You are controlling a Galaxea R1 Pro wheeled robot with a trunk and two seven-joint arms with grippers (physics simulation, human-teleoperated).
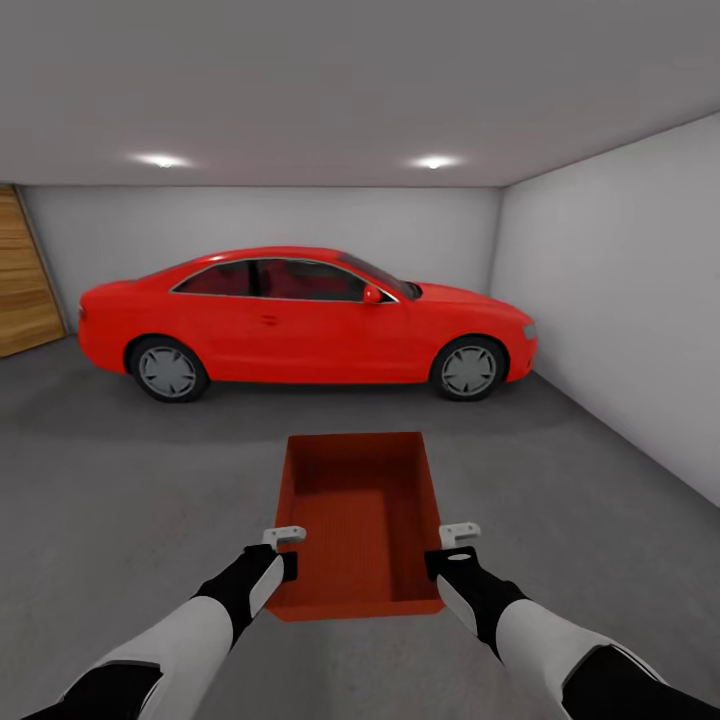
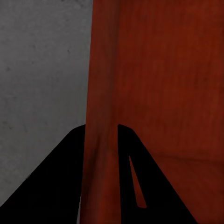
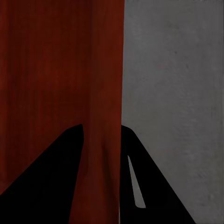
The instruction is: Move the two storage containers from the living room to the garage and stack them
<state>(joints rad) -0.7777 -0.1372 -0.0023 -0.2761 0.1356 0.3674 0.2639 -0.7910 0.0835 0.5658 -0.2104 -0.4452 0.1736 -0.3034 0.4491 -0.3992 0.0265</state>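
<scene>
Orange-red storage container (image 1: 358, 520) held between both arms in the garage, above the dark grey floor (image 1: 120, 470), long axis pointing toward the red car (image 1: 305, 318). Left end effector (image 1: 283, 560) pinching the container's left side wall near the close corner; right end effector (image 1: 447, 557) pinching the right side wall opposite. Whether container hangs just off the floor or already rests on it: cannot tell from the head view.

Risks, judged from this:
- Thin wall, grip only on the rim near the close end; far end unsupported, so could sag or tip forward and slip out of the pinch if lowered fast.
- Uneven release, one side before the other, could swing the box and land it skewed, bad base for stacking.
- Arms drifting apart or together could flex or twist the thin walls.
- Only one container seen here; second one not placed here yet, so drop spot needs room for the return trip and approach, not too near the car or the pale wall (image 1: 620, 300).

View differences:
- Head view gives whole layout: car, wood-plank door (image 1: 22, 275), ceiling lights, both arms, box open face up and empty.
- Left wrist view gives wall (image 2: 100, 140) running between the two dark fingers (image 2: 60, 186), inside of box on one side, floor (image 2: 42, 70) on the other.
- Right wrist view gives the same, mirrored: wall (image 3: 100, 140) between fingers (image 3: 46, 177), floor (image 3: 177, 93) beyond. Contact confirmed there, not in the head view.
</scene>
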